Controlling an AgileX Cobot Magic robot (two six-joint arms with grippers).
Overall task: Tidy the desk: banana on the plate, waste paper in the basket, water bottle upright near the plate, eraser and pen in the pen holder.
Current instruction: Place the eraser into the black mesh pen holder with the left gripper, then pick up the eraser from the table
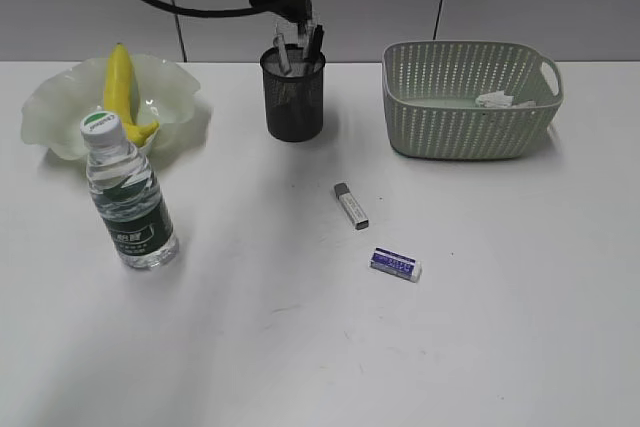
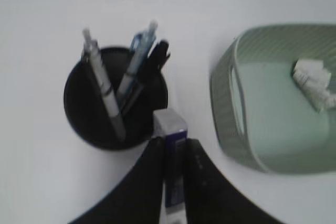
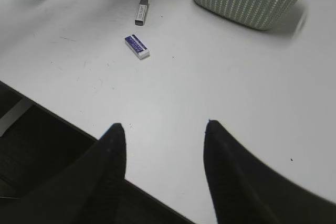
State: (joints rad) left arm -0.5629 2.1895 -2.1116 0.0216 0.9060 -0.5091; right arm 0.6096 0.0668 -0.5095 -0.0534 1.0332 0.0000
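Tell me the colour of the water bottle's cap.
The small clear plastic water bottle has a white cap with green print; the exterior view shows it best.

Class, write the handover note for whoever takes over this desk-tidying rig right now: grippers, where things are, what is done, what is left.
Left gripper: shut on a white-and-blue eraser, held just above the rim of the pen holder.
Right gripper: open, empty, hanging over bare desk.
Done: banana lies in the plate; waste paper is in the basket; water bottle stands upright in front of the plate; pens are in the holder.
Left: drop the held eraser into the holder. A second eraser and a small grey stick-shaped item lie on the desk.
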